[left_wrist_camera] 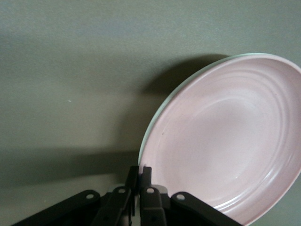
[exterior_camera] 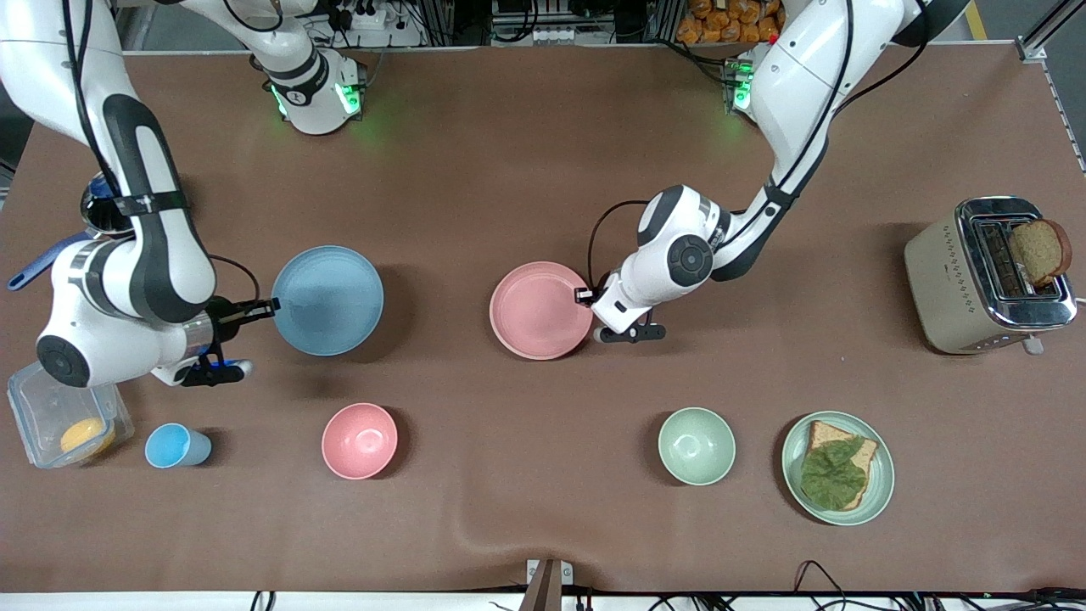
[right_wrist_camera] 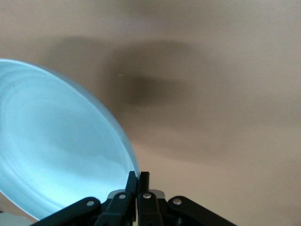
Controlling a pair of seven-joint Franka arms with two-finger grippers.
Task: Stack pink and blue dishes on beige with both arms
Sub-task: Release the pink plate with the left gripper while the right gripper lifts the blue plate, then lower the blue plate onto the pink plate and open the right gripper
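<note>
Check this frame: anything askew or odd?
Pink plate has no other plate under it; no beige plate visible. Left gripper pinches the pink rim, right gripper the blue plate rim. Bread slice juts tilted from the toaster.

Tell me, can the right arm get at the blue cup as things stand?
Probably not yet: the right gripper is shut on the blue plate at its rim. The blue cup stands close by, nearer the camera, with nothing over it.
</note>
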